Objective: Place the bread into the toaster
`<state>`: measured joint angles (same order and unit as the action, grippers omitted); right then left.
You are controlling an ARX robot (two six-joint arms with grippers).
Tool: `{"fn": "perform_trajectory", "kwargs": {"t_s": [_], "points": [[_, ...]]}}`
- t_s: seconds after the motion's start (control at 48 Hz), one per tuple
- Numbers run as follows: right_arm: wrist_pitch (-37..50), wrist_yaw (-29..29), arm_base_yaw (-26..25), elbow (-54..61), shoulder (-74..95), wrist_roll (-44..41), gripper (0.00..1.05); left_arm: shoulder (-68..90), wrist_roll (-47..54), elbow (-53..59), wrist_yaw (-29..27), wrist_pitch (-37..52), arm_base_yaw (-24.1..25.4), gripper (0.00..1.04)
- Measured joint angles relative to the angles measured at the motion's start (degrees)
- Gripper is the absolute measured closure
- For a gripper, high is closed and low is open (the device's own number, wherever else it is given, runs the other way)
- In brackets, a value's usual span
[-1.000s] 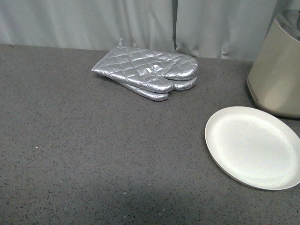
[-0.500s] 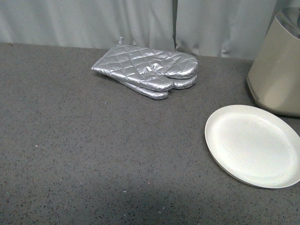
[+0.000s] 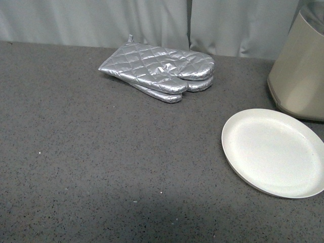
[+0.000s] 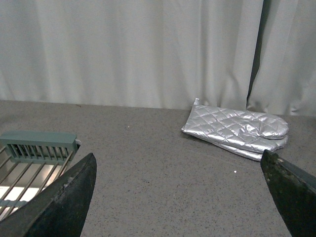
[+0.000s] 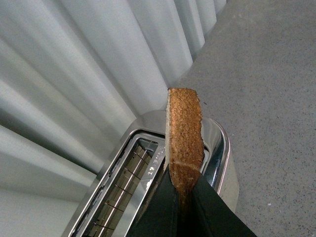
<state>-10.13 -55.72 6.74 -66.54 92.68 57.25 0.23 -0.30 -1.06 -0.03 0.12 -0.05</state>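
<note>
In the right wrist view my right gripper (image 5: 184,190) is shut on the bread (image 5: 184,128), a brown-crusted slice held edge-on above the toaster's (image 5: 219,148) silvery top. An open slot (image 5: 118,192) with wire guides lies just beside the slice. The front view catches only the toaster's (image 3: 298,76) beige side at the far right edge, with neither arm in it. My left gripper (image 4: 180,197) is open over bare counter, its dark fingers (image 4: 64,202) wide apart with nothing between them.
A stack of quilted silver oven mitts (image 3: 159,71) lies at the back of the grey counter (image 3: 101,162). A round white plate (image 3: 273,152) sits in front of the toaster. A metal rack (image 4: 29,163) shows beside my left gripper. Pale curtains (image 3: 152,20) close off the back.
In the front view the mitts, plate and toaster have all shifted slightly upward, so the camera has tilted or moved a little. Nothing on the counter has moved on its own.
</note>
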Motion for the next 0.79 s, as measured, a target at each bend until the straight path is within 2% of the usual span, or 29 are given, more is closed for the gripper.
{"fn": "perform_trajectory", "kwargs": {"t_s": [0.208,0.5,0.521,0.75,0.792], "points": [[-9.7,-0.2,0.2,-4.7,4.0,6.5,1.03,0.0,0.0,0.0,0.0,0.0,0.0,0.07],[-13.1,0.2,0.2,-10.4,7.7,9.3,1.03,0.0,0.0,0.0,0.0,0.0,0.0,0.07],[-13.1,0.2,0.2,-10.6,7.7,8.8,1.01,0.0,0.0,0.0,0.0,0.0,0.0,0.07],[-11.5,1.2,0.0,-10.8,7.7,5.8,0.51,0.0,0.0,0.0,0.0,0.0,0.0,0.07],[-12.2,1.5,0.0,-10.9,7.7,5.9,0.46,0.0,0.0,0.0,0.0,0.0,0.0,0.07]]}}
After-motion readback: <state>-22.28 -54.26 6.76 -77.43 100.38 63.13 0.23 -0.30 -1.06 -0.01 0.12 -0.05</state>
